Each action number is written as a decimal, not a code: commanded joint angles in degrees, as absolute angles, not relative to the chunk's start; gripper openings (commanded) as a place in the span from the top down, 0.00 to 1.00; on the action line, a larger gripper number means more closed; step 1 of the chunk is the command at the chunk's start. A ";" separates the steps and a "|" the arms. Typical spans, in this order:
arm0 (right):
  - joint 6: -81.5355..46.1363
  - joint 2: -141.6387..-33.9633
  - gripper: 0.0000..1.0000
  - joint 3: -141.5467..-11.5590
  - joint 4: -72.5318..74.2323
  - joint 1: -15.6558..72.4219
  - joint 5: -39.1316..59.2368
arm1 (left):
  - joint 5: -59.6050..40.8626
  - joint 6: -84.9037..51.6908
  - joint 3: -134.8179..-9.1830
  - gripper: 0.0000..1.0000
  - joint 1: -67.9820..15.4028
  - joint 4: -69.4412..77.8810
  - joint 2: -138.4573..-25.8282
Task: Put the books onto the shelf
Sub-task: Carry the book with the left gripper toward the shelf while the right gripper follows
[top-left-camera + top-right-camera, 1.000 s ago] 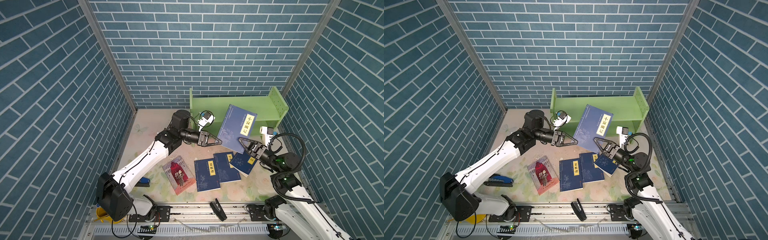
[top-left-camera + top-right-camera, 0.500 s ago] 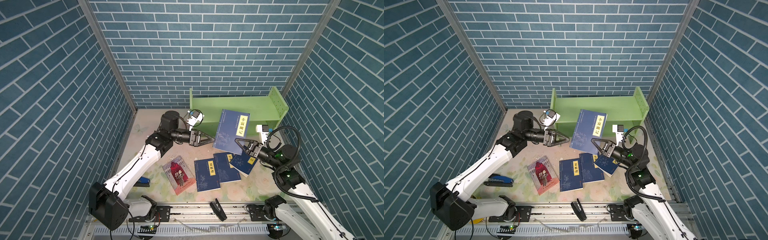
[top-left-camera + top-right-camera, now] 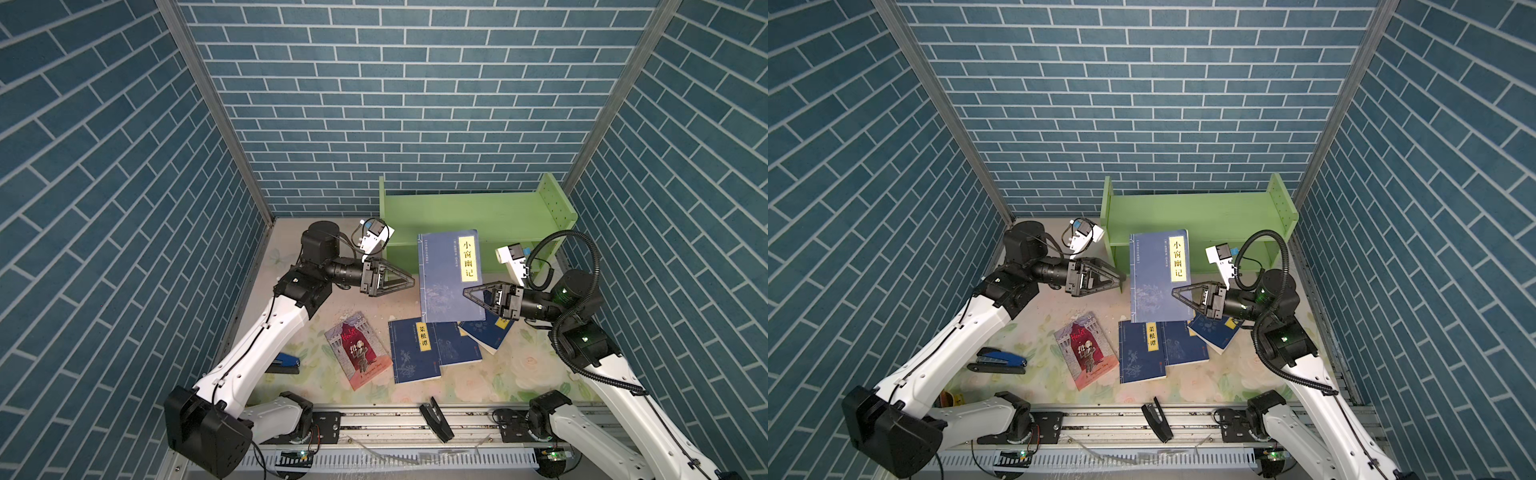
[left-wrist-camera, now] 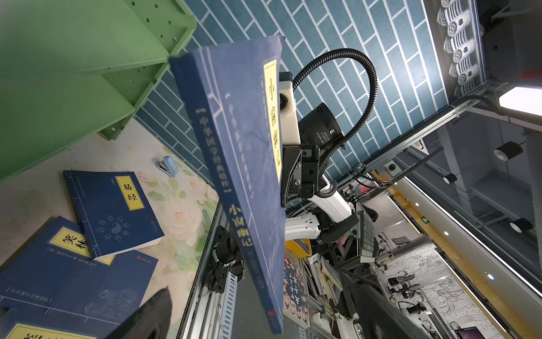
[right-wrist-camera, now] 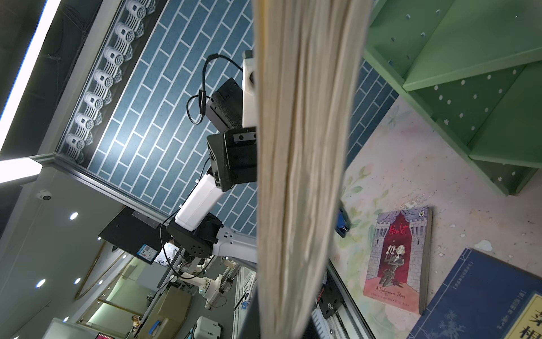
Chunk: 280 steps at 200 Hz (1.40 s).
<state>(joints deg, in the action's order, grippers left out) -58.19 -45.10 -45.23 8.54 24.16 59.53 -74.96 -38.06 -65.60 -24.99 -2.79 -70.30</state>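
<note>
Blue brick walls point(image 3: 415, 104) all round, a floral mat point(image 3: 523, 365) underneath, and we've got the right gripper point(image 3: 467, 291) clamped on the fore edge of a book point(image 3: 446, 270). It holds the book up clear of the mat, yellow-labelled cover turned towards us in both top views. On the right wrist camera we see its pages end-on, right in front of the lens. Across the book, the left gripper point(image 3: 410, 283) sits just off the spine edge with its jaws spread wide and nothing in them. Beyond both grippers, against the back wall, stands the shelf point(image 3: 469, 208). Beneath the right gripper and its book we count three blue books point(image 3: 415, 357) lying overlapped on the mat. Hamlet point(image 3: 358, 350) lies flat below the left gripper, and a stapler point(image 3: 286, 362) rests at the front beside the left arm.
</note>
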 commanded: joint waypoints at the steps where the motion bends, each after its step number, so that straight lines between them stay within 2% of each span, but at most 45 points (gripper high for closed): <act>1: -59.24 -44.72 1.00 -45.04 14.28 25.16 61.52 | -74.70 -41.41 -66.44 0.04 -27.77 1.96 -72.59; 10: -60.09 -45.10 1.00 -44.74 15.60 25.65 61.61 | -73.00 -41.44 -67.34 0.10 -28.26 1.39 -73.50; 30: -60.00 -45.09 1.00 -44.42 15.96 26.83 61.18 | -69.39 -42.66 -69.78 0.40 -28.30 -0.26 -76.19; 68: -59.29 -45.94 1.00 -43.79 14.86 27.79 60.73 | -69.77 -52.67 -68.66 0.58 -28.37 10.12 -77.03; 101: -57.89 -47.23 1.00 -43.53 13.78 28.12 59.30 | -69.08 -51.38 -68.40 0.98 -28.35 8.69 -75.07; 104: -57.73 -47.39 0.96 -43.56 13.60 28.04 59.10 | -68.98 -51.20 -68.30 1.00 -28.31 8.70 -74.75; 122: -57.07 -48.05 0.74 -43.42 13.42 28.21 57.87 | -68.58 -50.13 -68.12 1.00 -28.26 8.43 -73.54; 138: -56.11 -48.04 0.47 -43.55 12.18 28.20 55.98 | -68.39 -48.06 -68.70 1.00 -27.94 6.66 -72.89; 149: -54.80 -47.41 0.36 -43.68 10.24 28.21 53.97 | -67.67 -46.20 -69.46 1.00 -27.11 4.32 -72.53; 182: -53.34 -42.33 0.20 -42.51 6.34 28.11 43.11 | -65.84 -44.07 -72.33 1.00 -22.01 0.62 -72.67; 206: -56.63 -39.21 0.02 -39.33 10.14 28.12 38.96 | -64.32 -46.44 -73.04 1.00 -19.13 1.54 -72.39; 240: -66.16 -38.16 0.01 -33.02 25.92 28.62 37.38 | -60.73 -56.29 -72.35 1.00 -18.72 10.26 -72.07; 280: -67.09 -40.64 0.01 -31.14 33.69 34.48 32.10 | -56.34 -67.78 -70.85 1.00 -18.72 23.14 -73.03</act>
<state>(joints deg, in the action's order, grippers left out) -64.31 -39.48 -31.03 23.24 30.79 36.58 -59.18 -58.89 -71.24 -18.87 10.20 -73.49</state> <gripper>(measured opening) 0.990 0.119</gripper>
